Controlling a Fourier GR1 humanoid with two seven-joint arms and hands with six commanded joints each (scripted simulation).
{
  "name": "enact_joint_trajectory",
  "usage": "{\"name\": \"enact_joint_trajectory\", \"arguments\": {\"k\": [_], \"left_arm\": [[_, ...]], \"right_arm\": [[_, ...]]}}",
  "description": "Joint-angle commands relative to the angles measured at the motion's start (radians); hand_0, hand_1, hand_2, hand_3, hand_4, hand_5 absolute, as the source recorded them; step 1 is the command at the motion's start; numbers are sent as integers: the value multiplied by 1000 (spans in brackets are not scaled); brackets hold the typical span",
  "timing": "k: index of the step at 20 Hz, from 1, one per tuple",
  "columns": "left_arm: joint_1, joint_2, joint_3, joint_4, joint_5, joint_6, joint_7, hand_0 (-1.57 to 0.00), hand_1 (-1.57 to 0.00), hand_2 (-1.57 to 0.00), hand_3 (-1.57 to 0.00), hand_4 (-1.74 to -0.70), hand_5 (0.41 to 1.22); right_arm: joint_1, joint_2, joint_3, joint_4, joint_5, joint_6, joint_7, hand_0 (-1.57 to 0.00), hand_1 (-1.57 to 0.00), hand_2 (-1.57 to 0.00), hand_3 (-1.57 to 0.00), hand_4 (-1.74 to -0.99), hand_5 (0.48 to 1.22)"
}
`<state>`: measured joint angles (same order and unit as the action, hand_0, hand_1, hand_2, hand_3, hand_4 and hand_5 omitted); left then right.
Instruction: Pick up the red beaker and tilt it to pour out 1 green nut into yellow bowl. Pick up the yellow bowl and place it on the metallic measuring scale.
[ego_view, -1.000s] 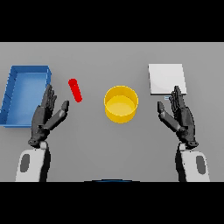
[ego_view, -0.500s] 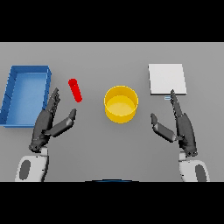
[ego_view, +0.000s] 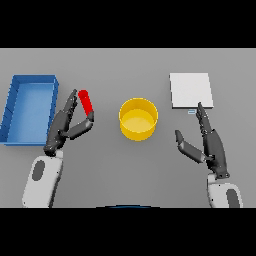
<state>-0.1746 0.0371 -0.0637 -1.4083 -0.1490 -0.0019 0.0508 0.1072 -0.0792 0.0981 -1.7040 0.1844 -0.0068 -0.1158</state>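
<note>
At about nine o'clock from the round yellow bowl (ego_view: 138, 119), the left hand (ego_view: 67, 125) brackets the small red cylindrical beaker (ego_view: 86, 102) with fingers and thumb spread, seemingly readying a grasp, while the right hand (ego_view: 207, 141) waits open at four o'clock, just below the flat pale metallic measuring scale (ego_view: 190, 90).

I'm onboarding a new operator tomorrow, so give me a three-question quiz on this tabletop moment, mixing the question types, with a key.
1. True or false: the left hand has already lifted the small red cylindrical beaker above the round yellow bowl.
2. Which object lies farthest to the robot's left? A) flat square metallic measuring scale B) yellow bowl C) rectangular blue tray
3. Fill in: the right hand sits just below the ____.

Key
1. False: thumb and fingers bracket the beaker on the grey table, left of the bowl.
2. C
3. measuring scale
</note>
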Motion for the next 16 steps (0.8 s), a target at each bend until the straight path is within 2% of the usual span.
{"name": "enact_joint_trajectory", "arguments": {"k": [1, 2, 6, 8, 11, 12, 16], "left_arm": [[-28, 1, 10, 55, -8, 7, -3, 1, 1, 1, 1, -1376, 738], [-44, 2, 22, 82, -7, 14, -16, 1, 1, 1, 1, -1369, 733], [-130, -13, 51, 206, 3, 18, -40, 1, 1, 1, 1, -1339, 717], [-169, -3, 74, 259, 14, 12, -60, 1, 1, 1, 1, -1330, 714], [-231, -6, 80, 339, 0, 19, -91, 1, 1, 1, 1, -1319, 711], [-248, -3, 87, 352, 1, 21, -77, 1, 1, 1, 1, -1315, 706], [-308, 0, 102, 427, 1, 15, -93, 1, 1, 1, 1, -1318, 708]], "right_arm": [[3, 7, 4, -12, -3, -2, 7, 1, 1, 1, 1, -1321, 683], [10, 5, 0, -7, -5, -1, 0, 1, 1, 1, 1, -1329, 685], [-6, 3, -6, -6, -10, -1, 38, 1, 1, 1, 1, -1341, 689], [4, -2, -13, -4, -19, 3, 11, 1, 1, 1, 1, -1338, 688], [-1, -3, -10, -10, -19, 6, 15, 1, 1, 1, 1, -1333, 687], [-2, -7, -17, -8, -26, 8, 16, 1, 1, 1, 1, -1331, 687], [-8, 4, -14, -8, -29, 4, 27, 1, 1, 1, 1, -1320, 683]]}}
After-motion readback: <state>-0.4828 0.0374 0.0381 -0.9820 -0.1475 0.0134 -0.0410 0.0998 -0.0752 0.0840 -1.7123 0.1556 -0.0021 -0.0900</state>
